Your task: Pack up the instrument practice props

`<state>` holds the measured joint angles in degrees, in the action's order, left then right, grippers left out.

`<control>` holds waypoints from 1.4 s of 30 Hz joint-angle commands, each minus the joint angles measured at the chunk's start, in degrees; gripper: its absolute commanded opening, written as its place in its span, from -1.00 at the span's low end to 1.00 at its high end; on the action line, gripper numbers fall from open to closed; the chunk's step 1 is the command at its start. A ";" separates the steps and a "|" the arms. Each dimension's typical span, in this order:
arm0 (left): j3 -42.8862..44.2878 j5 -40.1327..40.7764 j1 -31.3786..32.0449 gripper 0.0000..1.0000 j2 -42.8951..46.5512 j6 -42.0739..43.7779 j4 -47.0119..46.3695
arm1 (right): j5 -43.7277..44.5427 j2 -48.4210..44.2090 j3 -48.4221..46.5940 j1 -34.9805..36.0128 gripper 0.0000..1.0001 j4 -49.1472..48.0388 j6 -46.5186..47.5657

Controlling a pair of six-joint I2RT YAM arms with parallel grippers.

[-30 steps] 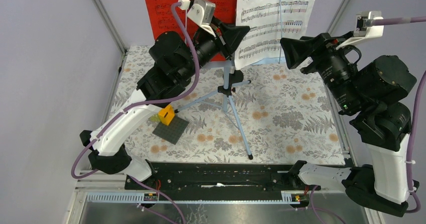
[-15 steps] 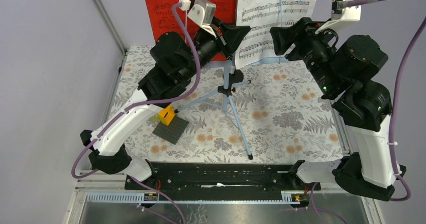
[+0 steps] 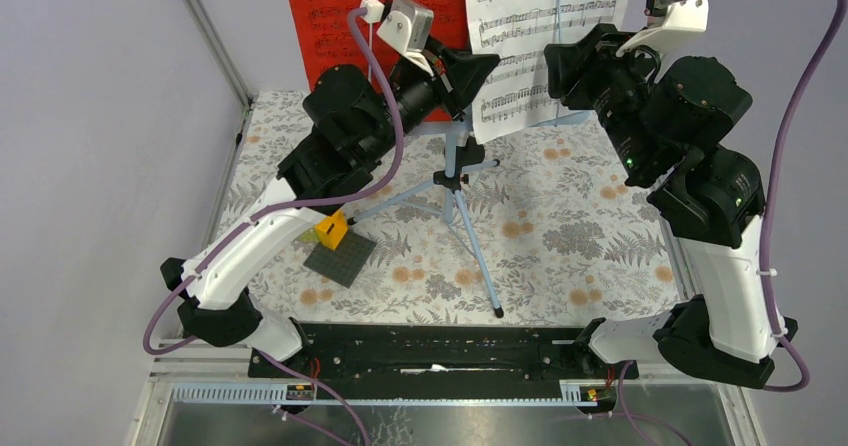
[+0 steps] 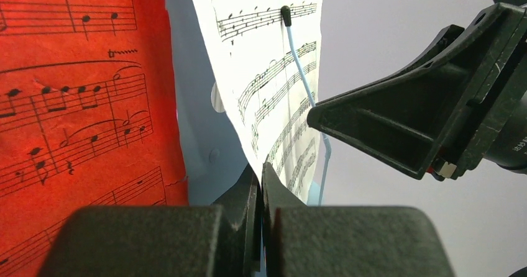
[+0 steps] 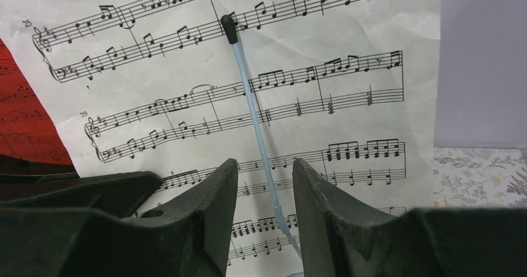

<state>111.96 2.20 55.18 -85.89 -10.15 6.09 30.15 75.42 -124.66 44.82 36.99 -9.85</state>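
Observation:
The pale-blue sheet-music holder (image 3: 455, 181) stands on its tripod legs at the back of the table. A red music sheet (image 3: 370, 6) (image 4: 74, 103) and a white music sheet (image 3: 540, 26) (image 5: 311, 103) rest on it. My left gripper (image 3: 480, 71) (image 4: 261, 168) is shut on the white sheet's (image 4: 267, 53) lower left edge. My right gripper (image 3: 555, 71) (image 5: 264, 162) faces the white sheet, open. The holder's thin black-tipped page arm (image 5: 248, 90) runs between its fingers without touching them. Microphones and mic mounts are out of view.
An orange brick (image 3: 332, 231) sits on a dark grey studded plate (image 3: 340, 258) on the floral mat (image 3: 580, 236), left of the tripod. One tripod leg (image 3: 485, 266) reaches toward the near edge. Grey walls close in on both sides.
My right arm has swung left and in toward the white sheet, its jaws narrowing around the page arm. The left gripper stays pinched on the sheet's edge.

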 commanded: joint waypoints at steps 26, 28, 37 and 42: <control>-0.30 1.85 0.02 -1.00 2.97 0.28 -2.48 | -1.81 -6.86 11.33 -0.24 -0.91 -13.01 7.52; -0.42 2.43 0.02 -1.00 3.60 0.46 -2.48 | -1.65 -7.74 12.68 -0.26 -0.92 -13.68 7.53; -1.17 1.90 0.07 -1.00 9.14 0.53 -1.91 | -1.60 -7.47 13.57 -0.25 -0.92 -13.62 8.17; -1.72 1.87 0.02 -1.00 12.72 0.91 1.01 | -1.99 -7.30 13.42 -0.21 -0.87 -13.62 8.25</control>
<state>110.41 3.70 55.18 -76.99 -10.04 6.83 28.97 68.73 -110.93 44.71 24.75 -2.76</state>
